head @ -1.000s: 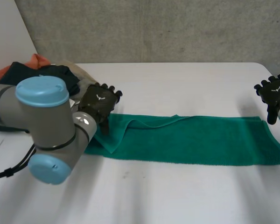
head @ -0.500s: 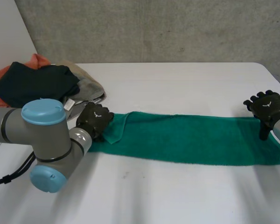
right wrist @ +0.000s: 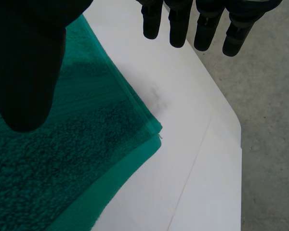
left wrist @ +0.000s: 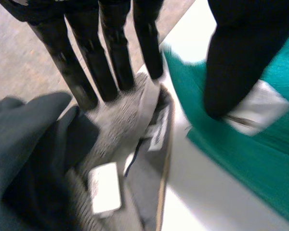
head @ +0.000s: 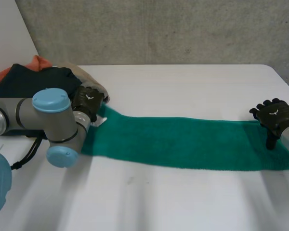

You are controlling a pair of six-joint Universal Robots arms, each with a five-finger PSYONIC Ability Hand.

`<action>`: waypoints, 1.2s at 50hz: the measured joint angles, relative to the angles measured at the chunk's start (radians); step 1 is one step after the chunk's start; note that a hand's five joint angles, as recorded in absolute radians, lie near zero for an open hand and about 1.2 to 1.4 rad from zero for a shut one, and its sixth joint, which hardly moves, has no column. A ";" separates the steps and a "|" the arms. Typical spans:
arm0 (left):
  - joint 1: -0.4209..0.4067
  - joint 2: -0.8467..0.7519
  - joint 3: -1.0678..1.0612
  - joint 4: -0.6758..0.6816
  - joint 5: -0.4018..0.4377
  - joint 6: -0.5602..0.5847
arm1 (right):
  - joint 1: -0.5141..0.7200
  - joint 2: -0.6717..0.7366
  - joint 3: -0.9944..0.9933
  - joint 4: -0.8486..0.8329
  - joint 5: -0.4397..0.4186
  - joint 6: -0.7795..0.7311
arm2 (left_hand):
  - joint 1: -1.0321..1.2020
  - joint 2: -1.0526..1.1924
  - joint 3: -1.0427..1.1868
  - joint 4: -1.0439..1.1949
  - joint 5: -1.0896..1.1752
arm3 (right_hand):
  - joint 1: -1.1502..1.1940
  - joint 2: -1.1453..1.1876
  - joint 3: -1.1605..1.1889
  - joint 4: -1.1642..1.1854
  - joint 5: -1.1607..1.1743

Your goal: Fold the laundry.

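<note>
Two hands, both w/ fingers point(left wrist: 114, 53) straight, apart, clamped on nothing: left hand point(head: 88, 102) at the left end of the green towel point(head: 183, 142), thumb by its white label point(left wrist: 262, 103); right hand point(head: 273, 115) over the right end. Probably best to pinch both ends' corners evenly b4 lifting, else fold skews. Towel lies flat, a long strip across mid-frame on the tabletop point(head: 183, 86), thick terry; clothes pile point(head: 33, 82) upper left.

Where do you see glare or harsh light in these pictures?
Head view: white table evenly lit, no hotspot. Right wrist view: same matt table, right hand a dark silhouette. Left wrist view: no glare; white tag stands out against the green towel.
</note>
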 measured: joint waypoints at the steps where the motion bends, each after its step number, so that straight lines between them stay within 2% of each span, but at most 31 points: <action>1: -0.001 -0.003 0.003 -0.001 -0.017 0.000 | -0.001 -0.002 0.003 0.002 0.000 0.002 | -0.248 -0.230 -0.207 -0.232 -0.232 | 0.000 0.000 0.000 0.000 0.000; 2: -0.005 -0.003 0.000 -0.003 -0.032 -0.001 | -0.002 -0.005 0.008 0.006 0.000 0.004 | -0.398 -0.385 -0.380 -0.409 -0.408 | 0.000 0.000 0.000 0.000 0.000; 3: -0.006 -0.002 -0.001 -0.003 -0.035 -0.001 | -0.002 -0.006 0.009 0.007 0.000 0.004 | -0.398 -0.385 -0.380 -0.409 -0.408 | 0.000 0.000 0.000 0.000 0.000; 4: -0.014 0.009 -0.012 -0.003 -0.047 -0.002 | -0.005 -0.015 0.015 0.016 0.000 0.006 | -0.447 -0.484 -0.484 -0.511 -0.510 | 0.000 0.000 0.000 0.000 0.000; 8: -0.039 0.055 -0.053 -0.002 -0.056 -0.003 | -0.022 -0.052 0.031 0.056 -0.006 0.010 | -0.447 -0.495 -0.492 -0.523 -0.514 | 0.000 0.000 0.000 0.000 0.000; 18: -0.079 0.289 -0.252 0.007 -0.026 -0.009 | -0.158 -0.148 0.094 0.264 -0.133 0.036 | -0.447 -0.495 -0.492 -0.523 -0.514 | 0.000 0.000 0.000 0.000 0.000; 23: -0.086 0.346 -0.323 0.010 -0.003 -0.022 | -0.206 -0.146 0.115 0.270 -0.165 0.036 | -0.447 -0.495 -0.492 -0.523 -0.514 | 0.000 0.000 0.000 0.000 0.000; 30: -0.107 0.366 -0.364 0.017 0.013 -0.047 | -0.250 -0.114 0.129 0.190 -0.170 0.026 | -0.447 -0.495 -0.492 -0.523 -0.514 | 0.000 0.003 0.004 0.004 0.003; 32: -0.111 0.364 -0.366 0.019 0.014 -0.051 | -0.260 -0.095 0.128 0.162 -0.167 0.024 | -0.447 -0.495 -0.492 -0.523 -0.514 | 0.106 0.125 0.129 0.129 0.126; 34: -0.112 0.363 -0.365 0.021 0.013 -0.053 | -0.269 -0.076 0.124 0.142 -0.166 0.022 | -0.447 -0.495 -0.492 -0.523 -0.514 | 0.340 0.360 0.360 0.358 0.334; 36: -0.114 0.361 -0.363 0.024 0.013 -0.053 | -0.280 -0.056 0.115 0.126 -0.164 0.019 | -0.447 -0.495 -0.492 -0.523 -0.514 | 0.729 0.763 0.745 0.743 0.723; 38: -0.114 0.361 -0.362 0.026 0.013 -0.053 | -0.294 -0.041 0.107 0.115 -0.159 0.015 | -0.447 -0.495 -0.492 -0.523 -0.514 | 0.871 0.941 0.930 0.931 0.900; 43: -0.115 0.374 -0.363 0.028 0.011 -0.053 | -0.336 -0.032 0.090 0.064 -0.131 -0.011 | -0.447 -0.495 -0.492 -0.523 -0.514 | 0.871 0.962 0.976 0.983 0.923; 49: -0.114 0.433 -0.395 0.028 0.013 -0.053 | -0.370 -0.070 0.058 -0.042 -0.044 -0.132 | -0.447 -0.495 -0.492 -0.523 -0.514 | 0.871 0.962 0.978 0.984 0.923; 54: -0.111 0.478 -0.429 0.028 0.013 -0.053 | -0.332 -0.097 0.034 -0.079 -0.010 -0.212 | -0.447 -0.495 -0.492 -0.523 -0.514 | 0.871 0.962 0.978 0.985 0.934; 58: -0.107 0.517 -0.463 0.028 0.014 -0.053 | -0.165 -0.117 0.013 -0.111 -0.034 -0.234 | -0.447 -0.495 -0.492 -0.523 -0.514 | 0.871 0.962 0.978 0.988 0.937; 60: -0.105 0.537 -0.481 0.028 0.014 -0.054 | -0.031 -0.123 0.005 -0.138 -0.072 -0.221 | -0.447 -0.495 -0.492 -0.523 -0.514 | 0.871 0.962 0.978 0.988 0.937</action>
